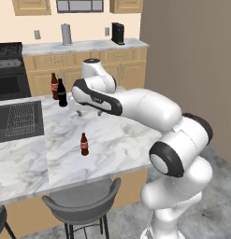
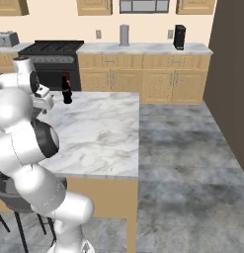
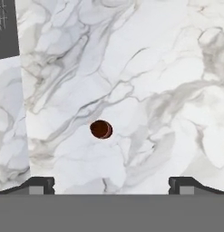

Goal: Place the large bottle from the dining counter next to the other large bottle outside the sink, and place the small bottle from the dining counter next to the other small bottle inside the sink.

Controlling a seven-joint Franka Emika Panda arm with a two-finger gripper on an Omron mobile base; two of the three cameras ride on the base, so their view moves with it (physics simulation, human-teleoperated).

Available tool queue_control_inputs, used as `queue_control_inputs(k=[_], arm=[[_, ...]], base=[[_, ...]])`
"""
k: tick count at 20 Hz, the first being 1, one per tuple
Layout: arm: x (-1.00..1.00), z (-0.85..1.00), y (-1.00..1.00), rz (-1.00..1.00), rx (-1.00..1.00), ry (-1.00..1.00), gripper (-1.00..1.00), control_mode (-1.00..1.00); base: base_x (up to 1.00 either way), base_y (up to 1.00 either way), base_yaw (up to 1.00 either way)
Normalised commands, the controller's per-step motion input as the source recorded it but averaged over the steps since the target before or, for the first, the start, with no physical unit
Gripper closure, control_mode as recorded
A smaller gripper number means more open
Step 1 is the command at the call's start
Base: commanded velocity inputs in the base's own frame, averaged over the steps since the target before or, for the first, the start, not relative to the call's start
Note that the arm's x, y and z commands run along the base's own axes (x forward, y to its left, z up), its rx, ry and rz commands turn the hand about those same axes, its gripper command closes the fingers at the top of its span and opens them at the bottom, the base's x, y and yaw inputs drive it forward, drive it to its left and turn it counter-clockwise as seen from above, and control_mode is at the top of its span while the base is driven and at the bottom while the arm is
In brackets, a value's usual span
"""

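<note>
The small bottle (image 1: 84, 144), tiny and brown with a red label, stands upright on the marble dining counter (image 1: 121, 140). In the hand view I look straight down on its dark round top (image 3: 101, 129). My gripper (image 3: 111, 186) hangs well above it, open, with nothing between the fingertips (image 3: 41, 186). The large bottle (image 1: 54, 86), brown with a red label, stands right beside the other large bottle (image 1: 62, 93), the black one, at the counter's far side just right of the sink (image 1: 18, 119). In the right base view the black bottle (image 2: 66, 94) stands in front of the brown one.
My forearm (image 1: 135, 105) stretches across the counter above the marble. The sink's wire grid rack (image 1: 21, 116) lies at the left, and its dark corner (image 3: 5, 27) shows in the hand view. Grey stools (image 1: 82, 200) stand at the counter's near edge.
</note>
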Motion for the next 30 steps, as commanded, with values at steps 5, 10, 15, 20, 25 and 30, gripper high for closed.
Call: queue_control_inputs(k=[5, 10, 15, 20, 25, 30], arm=[[0.13, -0.15, 0.06, 0.00, 0.02, 0.03, -1.00, -1.00], [0.08, -0.23, 0.13, 0.00, 0.04, 0.02, -1.00, -1.00], [0.18, -0.24, 0.00, 0.00, 0.00, 0.00, -1.00, -1.00], [0.18, -0.08, 0.00, 0.00, 0.00, 0.02, -1.00, -1.00], [0.02, -0.03, 0.02, 0.00, 0.00, 0.05, -1.00, -1.00], [0.00, -0.16, 0.06, 0.00, 0.00, 0.01, -1.00, -1.00]], base=[[0.00, 0.00, 0.00], [0.00, 0.00, 0.00], [0.00, 0.00, 0.00], [0.00, 0.00, 0.00], [0.00, 0.00, 0.00], [0.00, 0.00, 0.00]])
